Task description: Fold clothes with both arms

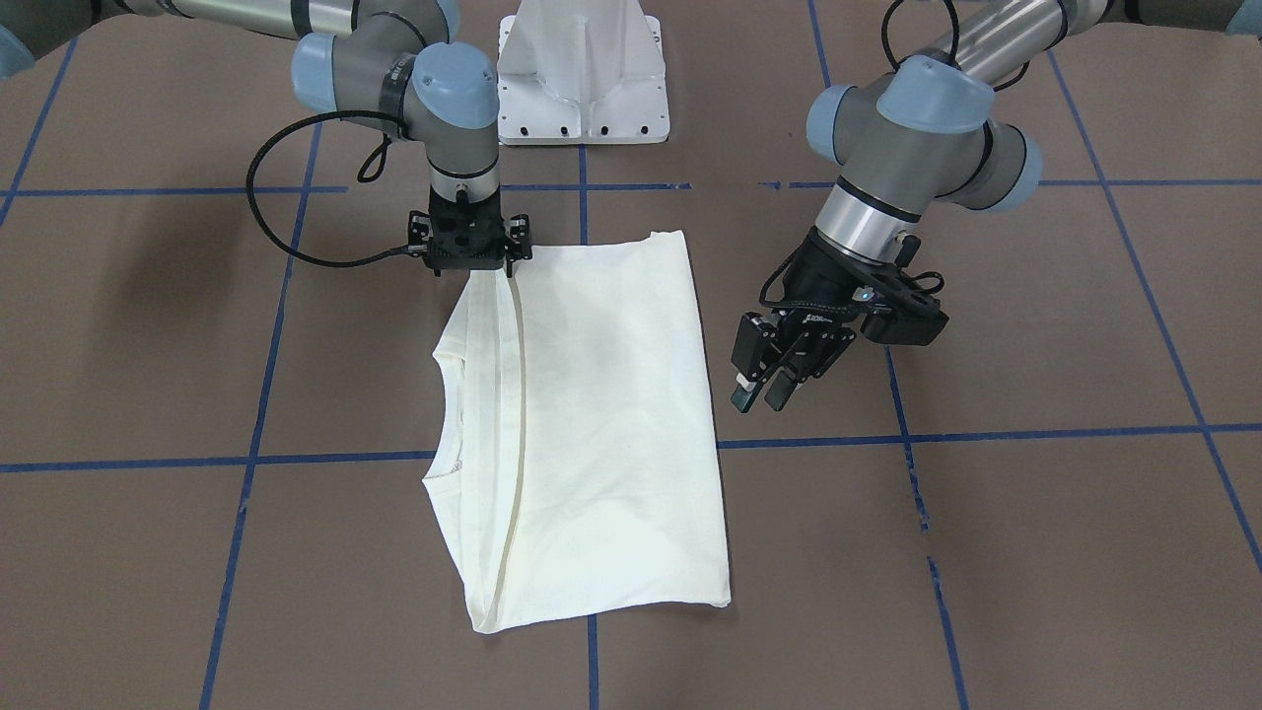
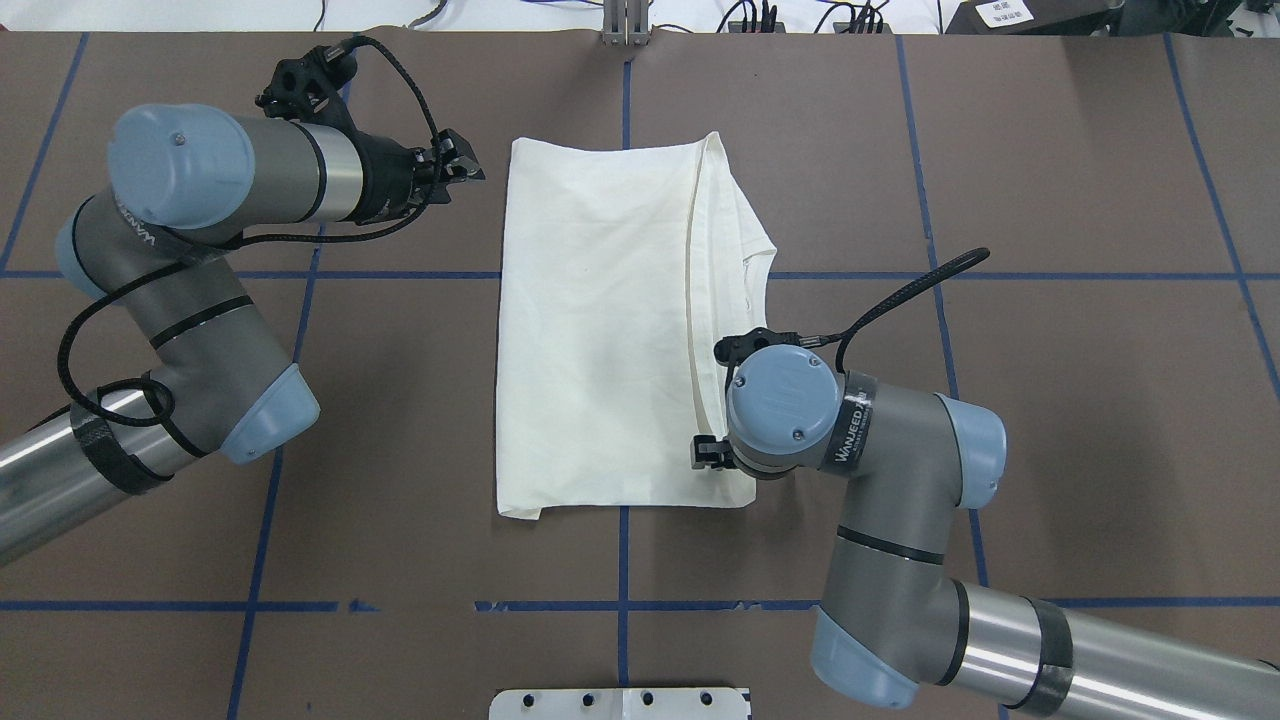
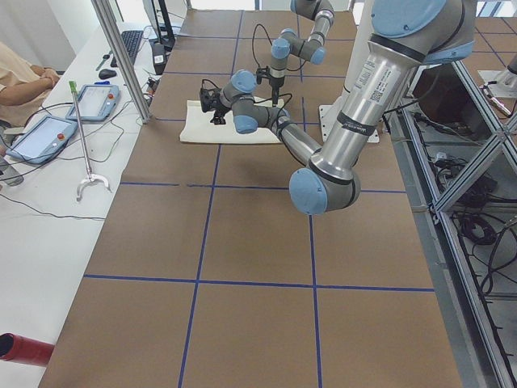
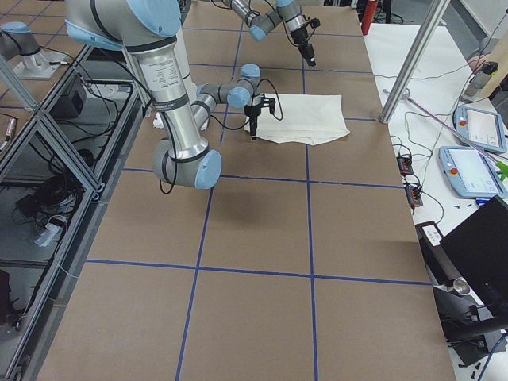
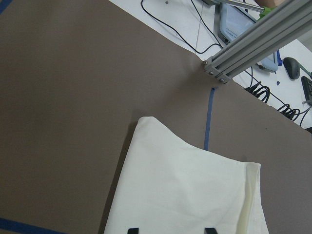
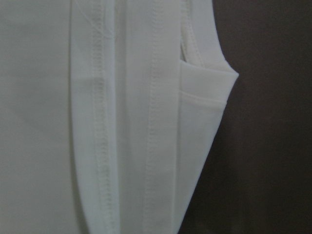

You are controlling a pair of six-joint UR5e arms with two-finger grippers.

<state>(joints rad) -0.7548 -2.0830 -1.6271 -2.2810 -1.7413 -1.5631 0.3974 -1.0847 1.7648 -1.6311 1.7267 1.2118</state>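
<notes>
The clothes are one cream-white shirt [image 1: 611,424] [image 2: 600,330], folded into a long rectangle with its plain side up, its neckline facing the robot's right. The print is hidden. My right gripper [image 1: 473,268] points straight down at the shirt's corner nearest the robot, jaws spread. The right wrist view holds only close-up folded hems of the shirt [image 6: 122,122], no fingers. My left gripper [image 1: 761,399] [image 2: 465,170] hangs open and empty above the bare table, just off the shirt's opposite long edge. In the left wrist view its fingertips [image 5: 132,230] stand apart.
The white pedestal base [image 1: 582,79] stands behind the shirt. Blue tape lines [image 2: 620,275] grid the brown table. An aluminium post [image 3: 121,56] rises at the far edge beside side tables with tablets [image 3: 97,101]. A person's arm [image 3: 20,77] rests there.
</notes>
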